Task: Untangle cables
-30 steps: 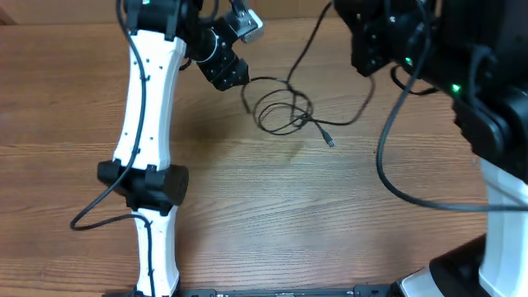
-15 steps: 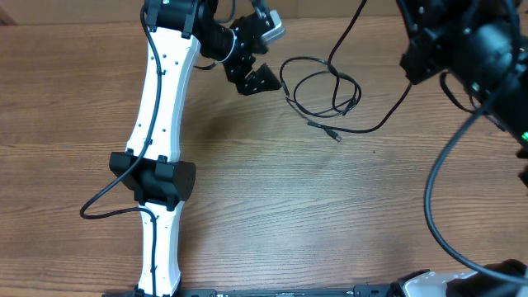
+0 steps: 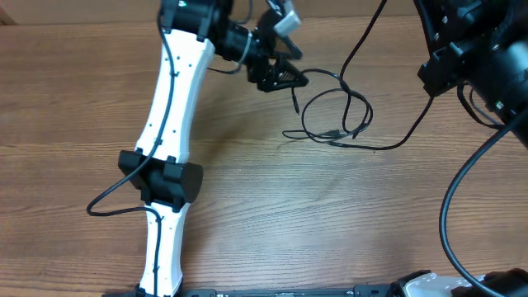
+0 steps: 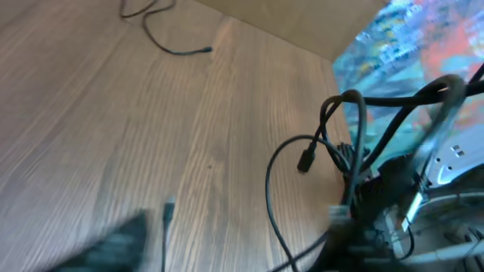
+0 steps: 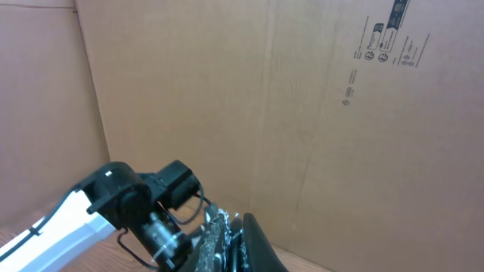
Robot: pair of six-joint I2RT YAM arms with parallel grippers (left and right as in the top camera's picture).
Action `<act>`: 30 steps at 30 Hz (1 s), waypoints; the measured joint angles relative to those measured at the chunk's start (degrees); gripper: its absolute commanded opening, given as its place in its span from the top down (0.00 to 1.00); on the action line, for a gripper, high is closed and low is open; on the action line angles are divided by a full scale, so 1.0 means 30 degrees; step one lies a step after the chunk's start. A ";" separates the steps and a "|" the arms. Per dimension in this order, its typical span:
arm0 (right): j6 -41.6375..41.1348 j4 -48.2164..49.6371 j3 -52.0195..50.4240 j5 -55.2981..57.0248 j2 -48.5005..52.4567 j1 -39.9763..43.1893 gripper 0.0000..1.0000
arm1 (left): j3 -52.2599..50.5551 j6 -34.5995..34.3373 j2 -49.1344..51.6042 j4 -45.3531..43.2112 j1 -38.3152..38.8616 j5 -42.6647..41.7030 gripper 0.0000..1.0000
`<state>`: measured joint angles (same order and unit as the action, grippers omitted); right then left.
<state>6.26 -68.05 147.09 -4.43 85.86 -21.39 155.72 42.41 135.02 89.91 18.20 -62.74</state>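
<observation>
Thin black cables (image 3: 338,115) lie in loose loops on the wooden table, right of centre, and strands rise from them toward my right arm (image 3: 478,49). My left gripper (image 3: 286,74) is at the loops' left edge, its fingers spread, with a strand passing between them. The blurred left wrist view shows its jaws (image 4: 242,249), a looping cable (image 4: 270,189), a small plug (image 4: 305,161) and a loose plug end (image 4: 168,205). My right gripper (image 5: 236,240) is raised high and shut on a cable strand.
A cardboard wall (image 5: 302,98) stands behind the table. My left arm (image 3: 169,124) stretches across the table's left half, and it also shows in the right wrist view (image 5: 113,196). Another thin cable end (image 4: 178,51) lies far off on the table.
Both arms have moved to the right. The cable loops were dragged right and slightly nearer, and the loose plug end now lies under the loops.
</observation>
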 measured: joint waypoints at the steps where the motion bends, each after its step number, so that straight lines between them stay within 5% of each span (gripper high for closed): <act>1: 0.0000 0.0000 0.0000 0.0007 0.0000 0.0000 0.96 | -0.0036 0.0000 0.0015 -0.0138 0.0211 0.0029 0.96; 10: -0.0007 -0.0823 0.0000 0.1668 0.0007 0.0000 0.96 | 0.0299 -0.1545 0.0036 -0.0619 -0.0721 0.0656 0.96; 16: -0.0007 -0.0991 0.0000 0.2280 0.0044 0.0998 0.96 | 0.3366 -0.6732 -0.0867 -0.0182 -0.7286 0.3519 0.96; 23: 0.0000 -0.1880 0.0000 0.1173 0.0444 0.4998 0.96 | 0.4269 -0.8859 -0.3162 0.2186 -1.5416 0.3861 0.96; 30: 0.0168 -0.1625 0.0000 0.0284 0.1071 0.8845 0.96 | 0.4364 -0.9158 -0.3468 0.2280 -1.6065 0.3956 0.96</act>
<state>6.76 -72.93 147.09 -3.57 89.08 5.15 168.81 14.94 124.62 96.75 -30.00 -50.87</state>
